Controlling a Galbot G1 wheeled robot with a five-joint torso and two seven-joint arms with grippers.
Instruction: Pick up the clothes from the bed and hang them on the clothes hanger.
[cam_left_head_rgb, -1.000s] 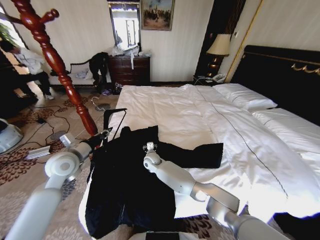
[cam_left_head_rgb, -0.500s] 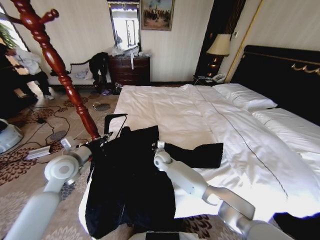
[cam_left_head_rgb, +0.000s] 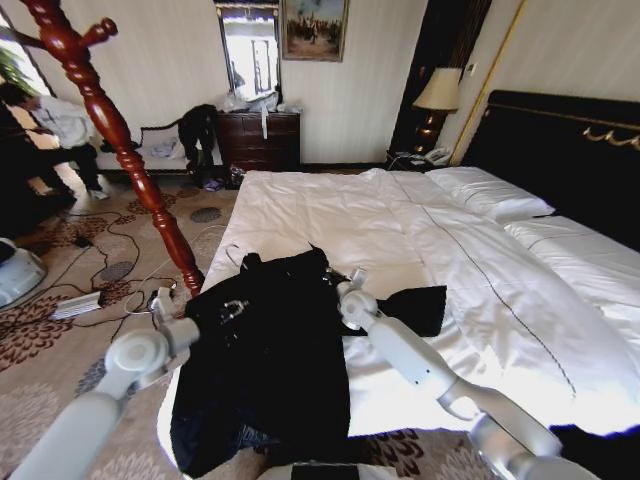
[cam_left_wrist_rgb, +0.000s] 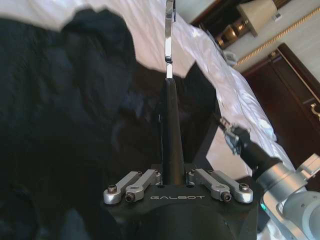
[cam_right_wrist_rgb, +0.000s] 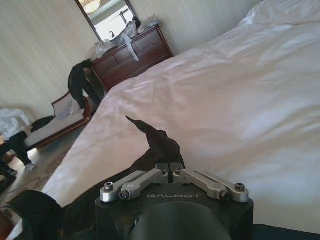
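Note:
The clothes, a black coat (cam_left_head_rgb: 270, 370), lie spread over the near left corner of the bed (cam_left_head_rgb: 400, 230). My right gripper (cam_left_head_rgb: 328, 275) is at the collar end, shut on a pinched peak of black fabric (cam_right_wrist_rgb: 159, 142) that stands up slightly from the white duvet; in the right wrist view the gripper (cam_right_wrist_rgb: 170, 167) shows just below that peak. My left gripper (cam_left_head_rgb: 235, 308) rests over the coat's left shoulder area (cam_left_wrist_rgb: 75, 100), its fingers (cam_left_wrist_rgb: 169, 125) closed on a thin black piece with a metal hook. The clothes hanger (cam_left_head_rgb: 120, 130), a reddish-brown wooden stand, rises left of the bed corner.
Cables and a power strip (cam_left_head_rgb: 78, 303) lie on the patterned carpet by the stand's base. A white device (cam_left_head_rgb: 15, 272) sits at the left edge. A brown dresser (cam_left_head_rgb: 258, 138) stands at the far wall, with pillows (cam_left_head_rgb: 490, 195) and the black headboard (cam_left_head_rgb: 560, 150) to the right.
My right gripper slid from mid-coat up to the collar and closed on it, raising a peak of cloth. My left gripper moved from beside the stand's base onto the coat.

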